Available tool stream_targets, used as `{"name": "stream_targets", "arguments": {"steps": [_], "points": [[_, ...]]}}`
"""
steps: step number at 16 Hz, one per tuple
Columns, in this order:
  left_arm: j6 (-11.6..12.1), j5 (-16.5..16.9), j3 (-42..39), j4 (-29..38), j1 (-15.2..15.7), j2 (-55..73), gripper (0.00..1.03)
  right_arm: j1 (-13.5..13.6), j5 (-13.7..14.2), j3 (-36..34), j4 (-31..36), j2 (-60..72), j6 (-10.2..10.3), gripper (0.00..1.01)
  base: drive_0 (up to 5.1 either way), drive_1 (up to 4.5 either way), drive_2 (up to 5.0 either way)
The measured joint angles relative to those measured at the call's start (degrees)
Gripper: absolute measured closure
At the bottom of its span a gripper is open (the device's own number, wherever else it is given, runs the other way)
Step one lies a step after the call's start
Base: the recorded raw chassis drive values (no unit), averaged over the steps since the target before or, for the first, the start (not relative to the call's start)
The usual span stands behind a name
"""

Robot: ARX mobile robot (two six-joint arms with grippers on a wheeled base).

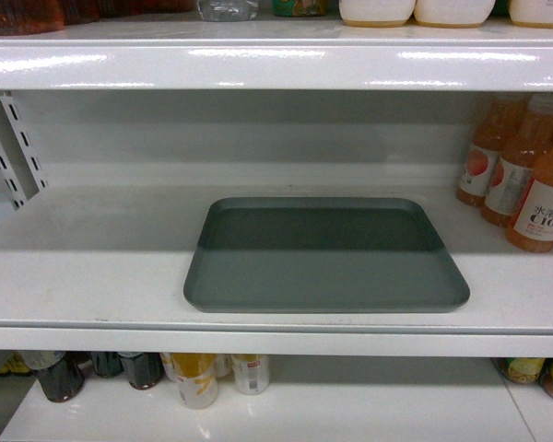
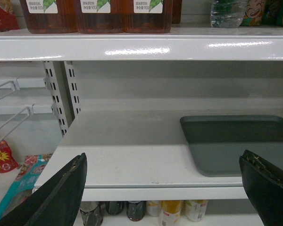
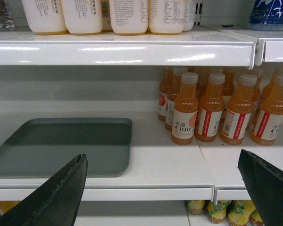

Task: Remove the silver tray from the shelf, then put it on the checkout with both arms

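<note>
The silver tray (image 1: 325, 255) lies flat on the white shelf (image 1: 92, 267), near its front edge, empty. In the left wrist view the silver tray (image 2: 240, 143) is at the right, on the shelf (image 2: 127, 146). My left gripper (image 2: 162, 176) is open in front of the shelf edge, left of the tray, touching nothing. In the right wrist view the silver tray (image 3: 61, 146) is at the left on the shelf (image 3: 170, 165). My right gripper (image 3: 162, 176) is open, off the tray's right side. Neither gripper shows in the head view. The checkout is out of view.
Orange juice bottles (image 1: 525, 175) stand on the shelf right of the tray, several of these bottles (image 3: 217, 110) close by. An upper shelf (image 1: 276, 64) holds bottles. Cans and bottles (image 1: 203, 373) stand on the lower shelf. Slotted uprights (image 2: 61, 94) are at the left.
</note>
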Motion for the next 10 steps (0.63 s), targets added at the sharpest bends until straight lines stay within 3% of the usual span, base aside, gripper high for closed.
{"name": "stream_targets", "arguments": {"steps": [10], "points": [[0.0,0.0,0.0,0.0,0.0,0.0,0.05,0.0,0.0,0.0,0.0,0.0,0.0,0.03,0.0,0.00,0.0]]}}
